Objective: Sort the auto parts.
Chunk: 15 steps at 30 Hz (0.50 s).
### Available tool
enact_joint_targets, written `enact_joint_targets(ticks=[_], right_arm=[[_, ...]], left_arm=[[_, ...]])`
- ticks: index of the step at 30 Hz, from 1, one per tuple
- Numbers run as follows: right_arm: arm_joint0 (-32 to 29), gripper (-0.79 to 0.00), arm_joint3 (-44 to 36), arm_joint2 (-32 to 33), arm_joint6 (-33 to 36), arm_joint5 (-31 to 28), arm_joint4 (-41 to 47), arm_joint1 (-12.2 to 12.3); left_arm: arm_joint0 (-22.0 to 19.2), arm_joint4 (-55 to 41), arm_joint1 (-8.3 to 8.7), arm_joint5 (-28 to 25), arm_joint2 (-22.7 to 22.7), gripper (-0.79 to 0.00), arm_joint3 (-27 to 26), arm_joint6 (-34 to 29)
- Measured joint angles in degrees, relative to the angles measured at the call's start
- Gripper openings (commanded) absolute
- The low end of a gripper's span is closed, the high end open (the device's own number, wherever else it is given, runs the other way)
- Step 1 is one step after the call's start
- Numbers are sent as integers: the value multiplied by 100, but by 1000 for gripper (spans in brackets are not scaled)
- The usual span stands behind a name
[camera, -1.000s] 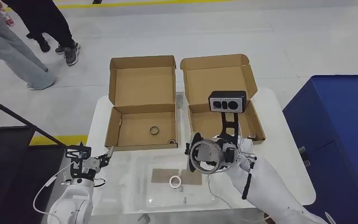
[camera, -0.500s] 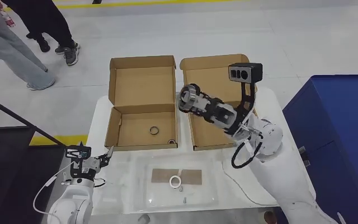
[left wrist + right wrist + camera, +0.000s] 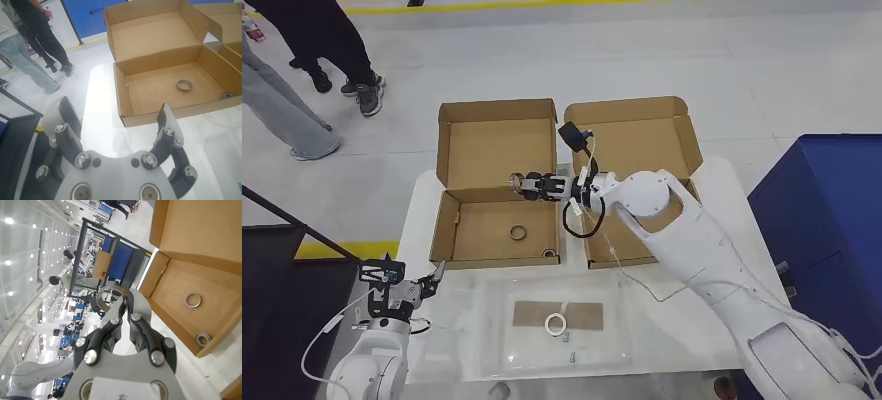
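Over the left box, right tool (image 3: 125, 298): pinching the rim of a steel ring (image 3: 110, 296), held in the air above the back wall of the left box (image 3: 447, 235).
Left box floor: second ring (image 3: 517, 233) lies mid-floor; a bearing (image 3: 549, 252) sits in the near corner, on the side of the right box (image 3: 632, 150).
Left tool (image 3: 113, 103): spread, nothing between, at the near left corner of the counter (image 3: 462, 300).
Counter front: white ring (image 3: 556, 323) lying on a brown sheet (image 3: 587, 315).

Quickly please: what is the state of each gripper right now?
Left gripper: open, holding nothing.
Right gripper: closed on a metal ring.
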Motion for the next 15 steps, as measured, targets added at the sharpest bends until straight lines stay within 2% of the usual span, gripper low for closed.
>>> enact_joint_targets(ticks=[9, 12, 15], right_arm=[[-11, -785, -21, 9, 3, 0, 1, 4], [131, -785, -71, -145, 67, 10, -432, 3], [646, -785, -139, -726, 64, 898, -1621, -153]], left_arm=[[0, 0, 0, 0, 0, 0, 0, 0], [0, 0, 0, 0, 0, 0, 0, 0], [0, 0, 0, 0, 0, 0, 0, 0]])
